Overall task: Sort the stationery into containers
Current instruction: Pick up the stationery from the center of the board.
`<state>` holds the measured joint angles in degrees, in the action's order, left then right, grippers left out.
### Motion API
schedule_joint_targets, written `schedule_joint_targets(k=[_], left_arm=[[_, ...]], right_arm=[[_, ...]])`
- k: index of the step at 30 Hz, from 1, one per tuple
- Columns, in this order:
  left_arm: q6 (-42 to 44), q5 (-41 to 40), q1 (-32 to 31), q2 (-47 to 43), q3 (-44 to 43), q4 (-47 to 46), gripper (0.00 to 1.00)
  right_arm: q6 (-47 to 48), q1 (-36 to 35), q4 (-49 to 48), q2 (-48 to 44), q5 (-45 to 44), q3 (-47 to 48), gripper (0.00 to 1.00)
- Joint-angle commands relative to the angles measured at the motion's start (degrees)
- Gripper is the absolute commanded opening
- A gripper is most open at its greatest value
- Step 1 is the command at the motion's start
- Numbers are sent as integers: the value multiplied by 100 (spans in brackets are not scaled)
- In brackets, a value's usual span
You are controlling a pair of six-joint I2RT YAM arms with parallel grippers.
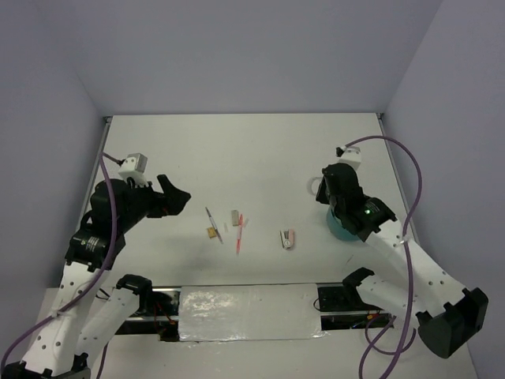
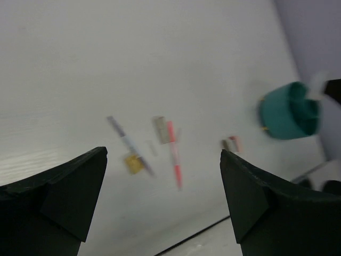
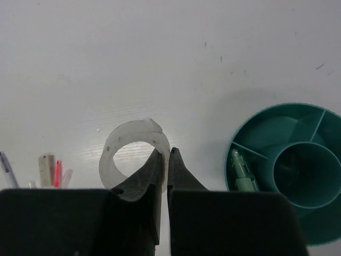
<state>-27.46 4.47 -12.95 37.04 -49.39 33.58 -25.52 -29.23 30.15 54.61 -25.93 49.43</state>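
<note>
right tool (image 3: 167,152) clamped on wall of clear tape ring (image 3: 133,129) | ring by desk (image 3: 160,53) right edge, well off surface | teal cup (image 3: 306,176) just beside, toward near-right corner, nearer this tool | left tool (image 2: 162,154) apart, unladen

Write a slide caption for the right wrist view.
Right gripper shut on the clear tape ring, beside the divided teal cup holding a mint green piece.
</note>
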Motion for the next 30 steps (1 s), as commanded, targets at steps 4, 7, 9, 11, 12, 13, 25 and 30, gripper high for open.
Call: schedule_joint_targets(k=[4, 7, 9, 11, 12, 13, 25, 30], left_arm=[[-2321, 2184, -654, -57, 727, -3320, 99], [-2457, 1620, -1725, 616, 537, -4087, 99], [-2291, 848, -2639, 1128, 282, -4079, 97], [-2062, 425, -3263, 1901, -105, -4201, 94], [-2026, 432, -3380, 2130, -280, -4306, 91], [-2000, 458, -3476, 2533, -360, -4412, 89], [-1745, 247, -3864, 3872, -1284, -4368, 68], [-1780, 432, -3899, 4145, -1442, -4378, 64]], right_arm=[[-524, -117, 342, -828, 228, -109, 0], [-577, -406, 587, -777, 229, 101, 0], [-638, -626, 720, -706, 133, 338, 0], [-674, -1004, 825, -618, 54, 540, 0], [-682, -1145, 826, -592, 1, 576, 0], [-726, -1294, 852, -548, -69, 629, 0], [-902, -2086, 966, -557, -123, 805, 0], [-823, -2122, 879, -504, -105, 823, 0]])
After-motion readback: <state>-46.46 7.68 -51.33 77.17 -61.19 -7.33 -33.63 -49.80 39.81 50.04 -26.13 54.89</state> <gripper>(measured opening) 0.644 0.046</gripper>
